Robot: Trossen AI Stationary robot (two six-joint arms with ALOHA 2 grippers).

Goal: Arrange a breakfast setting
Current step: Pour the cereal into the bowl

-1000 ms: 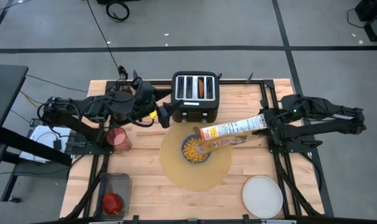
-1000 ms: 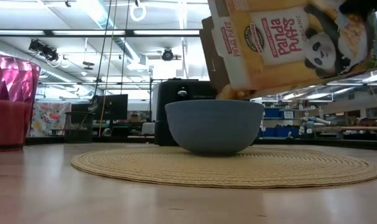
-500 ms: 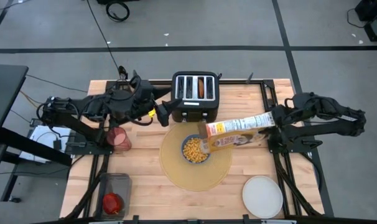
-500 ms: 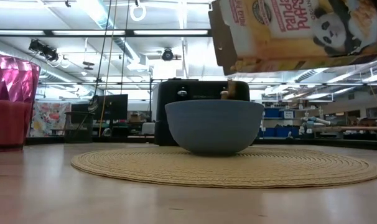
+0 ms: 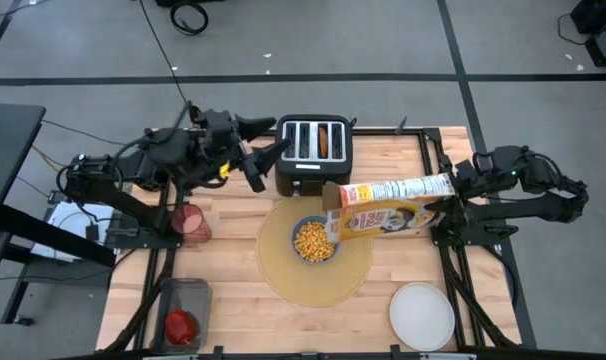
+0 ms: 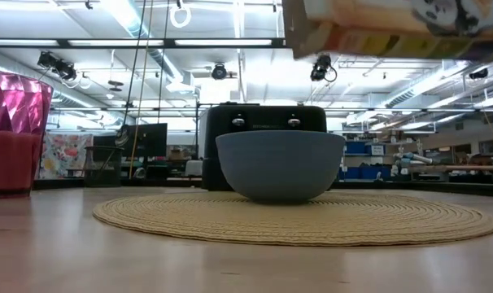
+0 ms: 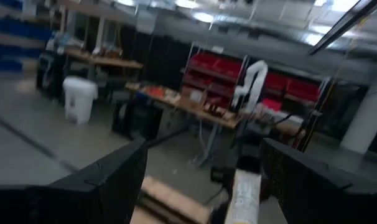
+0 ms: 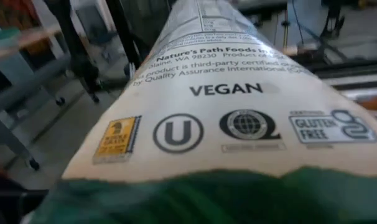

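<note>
Yellow cardboard cereal box [image 5: 391,206], gripped by the right gripper [image 5: 451,186], hung at 3 o'clock of the small blue bowl [image 5: 314,240]; left gripper [image 5: 266,160] gaped wide, empty.

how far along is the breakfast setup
Done: the blue bowl sits on the round placemat and already holds cereal. In hand: the right hand grips the cereal box above the bowl. The left hand is open beside the toaster, holding nothing. Left: the white plate, pink cup and apple are off the mat.
</note>
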